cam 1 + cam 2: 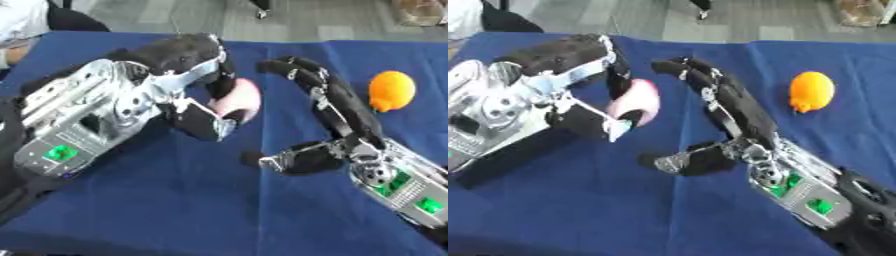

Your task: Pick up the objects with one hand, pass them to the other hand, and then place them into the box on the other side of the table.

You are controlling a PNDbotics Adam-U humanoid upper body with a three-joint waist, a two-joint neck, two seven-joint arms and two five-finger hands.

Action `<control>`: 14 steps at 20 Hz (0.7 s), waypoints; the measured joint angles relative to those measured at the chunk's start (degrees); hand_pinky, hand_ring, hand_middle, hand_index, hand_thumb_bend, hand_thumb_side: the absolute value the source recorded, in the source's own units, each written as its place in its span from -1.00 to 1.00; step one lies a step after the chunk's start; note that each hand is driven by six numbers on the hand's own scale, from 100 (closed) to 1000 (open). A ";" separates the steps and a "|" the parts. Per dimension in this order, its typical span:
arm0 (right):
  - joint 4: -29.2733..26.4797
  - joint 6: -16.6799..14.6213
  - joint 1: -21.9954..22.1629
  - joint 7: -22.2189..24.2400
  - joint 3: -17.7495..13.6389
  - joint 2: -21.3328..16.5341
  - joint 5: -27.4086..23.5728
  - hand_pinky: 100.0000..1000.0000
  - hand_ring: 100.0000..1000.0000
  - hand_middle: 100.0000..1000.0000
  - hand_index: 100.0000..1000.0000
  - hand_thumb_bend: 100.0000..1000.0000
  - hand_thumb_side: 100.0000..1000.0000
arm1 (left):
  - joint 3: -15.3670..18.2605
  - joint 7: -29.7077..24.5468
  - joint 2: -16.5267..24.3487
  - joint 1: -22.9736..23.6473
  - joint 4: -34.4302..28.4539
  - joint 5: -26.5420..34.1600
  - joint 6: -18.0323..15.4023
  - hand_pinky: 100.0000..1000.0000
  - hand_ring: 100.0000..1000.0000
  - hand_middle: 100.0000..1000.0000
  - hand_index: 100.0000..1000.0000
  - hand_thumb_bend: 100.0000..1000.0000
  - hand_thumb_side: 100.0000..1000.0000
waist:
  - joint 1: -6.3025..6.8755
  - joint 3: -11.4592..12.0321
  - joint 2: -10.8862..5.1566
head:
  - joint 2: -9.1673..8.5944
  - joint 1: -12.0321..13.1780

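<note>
The left hand (188, 75), black with silver metal parts, comes in from the left side and has its fingers and thumb curled around a smooth, rounded pale pink object (636, 102), which it holds above the dark blue cloth-covered table (175, 200). In the right eye view more of the pink object shows, as a long oval with a darker pink edge, while in the left eye view the fingers cover a bigger part of it. The right hand (728, 112) is open just beside it, with its black fingers stretched toward the far side and slightly bent at the tips, and its thumb (684, 161) pointing to the left; it does not touch the pink object. A round, smooth orange object (390, 91) lies on the cloth to the right of the right hand, apart from it. The near part of the cloth is bare and flat. Behind the far edge of the table a grey floor (289, 20) is seen. A brown box can be made out at the top right corner in either view.
</note>
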 measured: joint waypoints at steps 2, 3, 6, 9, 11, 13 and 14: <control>0.00 0.31 0.20 0.37 0.00 -0.04 0.48 0.63 0.63 0.51 0.75 0.30 -0.48 | 0.55 -0.31 1.11 0.17 -0.57 -0.52 -0.32 0.37 0.06 -0.30 -0.31 -0.71 -0.76 | 0.00 0.02 0.00 | 0.00 0.01; 0.00 0.39 0.26 0.58 0.01 -0.06 0.67 0.63 0.63 0.51 0.75 0.30 -0.48 | 0.90 -0.38 1.80 0.25 -0.90 -0.67 -0.39 0.37 0.06 -0.30 -0.31 -0.72 -0.76 | 0.00 0.03 0.00 | 0.00 0.02; 0.00 0.44 0.28 1.29 0.01 -0.09 1.18 0.64 0.63 0.51 0.75 0.30 -0.48 | 2.68 -0.27 4.17 0.70 -2.42 -0.67 -0.31 0.37 0.07 -0.30 -0.31 -0.76 -0.80 | 0.00 0.04 0.00 | 0.00 0.03; 0.00 0.23 0.31 1.75 0.01 -0.29 1.61 0.64 0.63 0.51 0.75 0.29 -0.48 | 5.10 0.69 6.95 1.69 -3.69 0.27 0.26 0.37 0.06 -0.31 -0.32 -0.81 -0.83 | 0.00 0.04 0.00 | 0.01 0.17; 0.00 0.05 0.34 1.87 0.01 -0.55 1.69 0.64 0.63 0.51 0.75 0.29 -0.48 | 6.89 1.88 9.02 2.80 -4.04 1.30 0.73 0.37 0.06 -0.32 -0.31 -0.81 -0.84 | 0.00 0.03 0.00 | 0.01 0.32; 0.00 -0.11 0.38 1.79 -0.01 -0.62 1.73 0.64 0.63 0.51 0.75 0.29 -0.48 | 8.53 3.28 11.20 3.98 -4.19 2.42 1.29 0.37 0.06 -0.32 -0.31 -0.82 -0.85 | 0.00 0.03 0.00 | 0.01 0.57; 0.00 -0.21 0.50 1.80 -0.02 -0.72 1.83 0.64 0.63 0.51 0.75 0.29 -0.47 | 9.28 3.98 12.24 4.58 -4.19 2.97 1.61 0.38 0.06 -0.32 -0.31 -0.81 -0.85 | 0.00 0.02 0.00 | 0.01 0.73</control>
